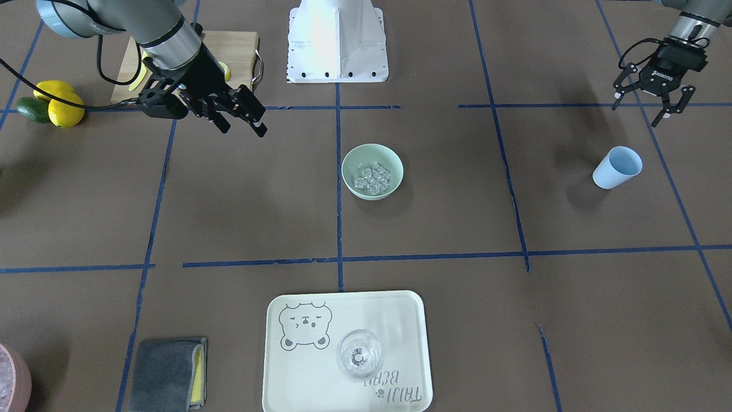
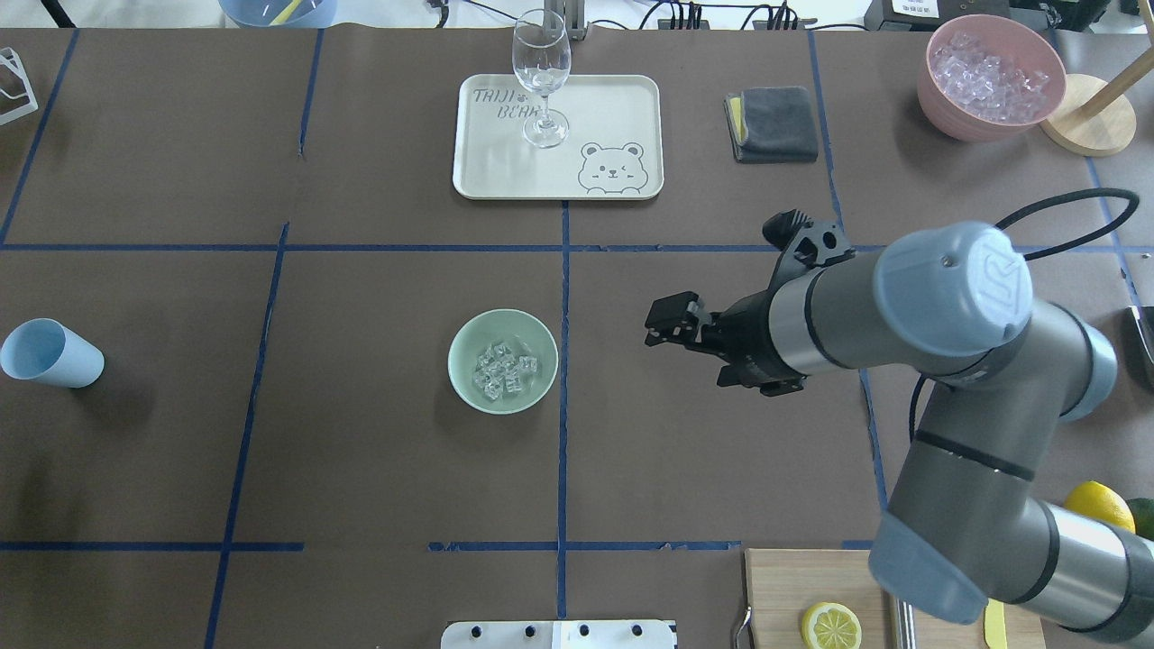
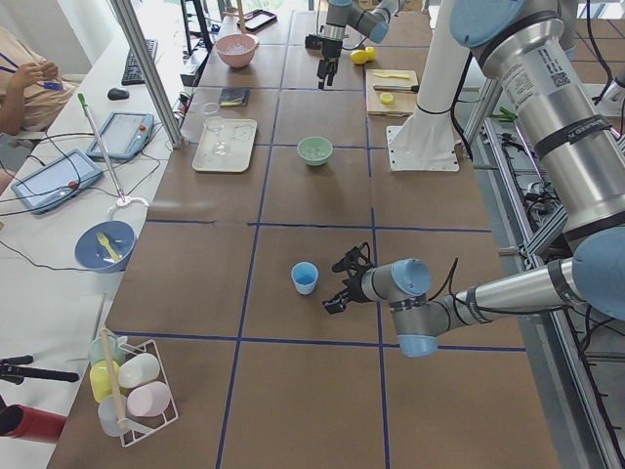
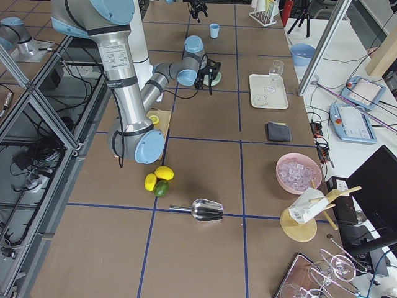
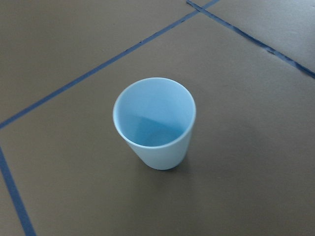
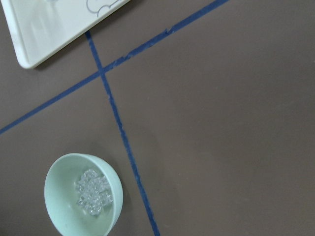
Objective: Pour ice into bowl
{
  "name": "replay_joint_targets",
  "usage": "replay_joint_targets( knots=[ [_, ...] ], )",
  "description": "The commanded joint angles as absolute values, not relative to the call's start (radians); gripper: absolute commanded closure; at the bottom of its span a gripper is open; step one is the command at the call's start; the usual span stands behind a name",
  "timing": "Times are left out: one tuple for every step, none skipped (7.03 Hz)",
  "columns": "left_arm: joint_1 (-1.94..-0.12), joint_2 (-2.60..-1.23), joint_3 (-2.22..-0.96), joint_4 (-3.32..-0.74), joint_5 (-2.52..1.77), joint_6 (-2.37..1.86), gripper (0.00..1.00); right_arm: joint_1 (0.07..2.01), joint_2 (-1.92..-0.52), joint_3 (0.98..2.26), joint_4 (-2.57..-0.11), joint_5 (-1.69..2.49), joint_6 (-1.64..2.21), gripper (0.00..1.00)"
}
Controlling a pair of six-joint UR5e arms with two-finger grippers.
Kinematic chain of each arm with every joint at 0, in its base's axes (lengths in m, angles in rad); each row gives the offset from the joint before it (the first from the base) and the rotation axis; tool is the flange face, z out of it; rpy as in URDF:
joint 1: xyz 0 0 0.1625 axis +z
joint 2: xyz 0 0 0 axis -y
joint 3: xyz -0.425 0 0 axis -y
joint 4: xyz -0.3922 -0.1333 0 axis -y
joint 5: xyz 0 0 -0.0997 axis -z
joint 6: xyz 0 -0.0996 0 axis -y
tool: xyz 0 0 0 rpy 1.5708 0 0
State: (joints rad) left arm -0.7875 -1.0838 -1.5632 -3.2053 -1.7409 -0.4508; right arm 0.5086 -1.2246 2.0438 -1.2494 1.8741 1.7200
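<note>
The pale mint-green bowl [image 1: 353, 161] stands upright near the table's middle with a handful of clear ice cubes [image 1: 373, 177] in it. It also shows in the overhead view [image 2: 464, 347] with the ice [image 2: 503, 368], and in the right wrist view [image 6: 58, 183]. The blue cup [image 1: 616, 167] stands upright and empty; the left wrist view looks down into it [image 5: 155, 123]. My left gripper [image 1: 637, 113] hangs open and empty above and behind the cup. My right gripper [image 2: 663, 329] is open and empty, raised beside the bowl and apart from it.
A cream tray [image 2: 622, 108] with a wine glass [image 2: 541, 81] lies at the far side, a grey cloth [image 2: 775, 124] and a pink container of ice [image 2: 990, 79] beside it. A cutting board with a lemon slice [image 2: 831, 625] and lemons [image 1: 63, 109] lie near the robot base [image 1: 337, 43].
</note>
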Motion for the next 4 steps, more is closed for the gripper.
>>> replay_joint_targets(
  knots=[
    [-0.992, -1.210, -1.562, -2.975, -1.927, -0.399, 0.00, 0.395, -1.087, 1.994, -1.379, 1.769, 1.726, 0.00],
    [-1.088, -1.265, -1.563, -2.900, -2.039, -0.396, 0.00, 0.382, -0.981, 1.932, -1.488, 1.766, 1.726, 0.00],
    [-1.129, -1.284, -1.572, -2.854, -2.098, -0.375, 0.00, 0.373, -0.953, 1.864, -1.493, 1.764, 1.721, 0.00],
    [-1.156, -1.301, -1.575, -2.844, -2.097, -0.348, 0.00, 0.373, -0.907, 1.774, -1.494, 1.737, 1.717, 0.00]
  ],
)
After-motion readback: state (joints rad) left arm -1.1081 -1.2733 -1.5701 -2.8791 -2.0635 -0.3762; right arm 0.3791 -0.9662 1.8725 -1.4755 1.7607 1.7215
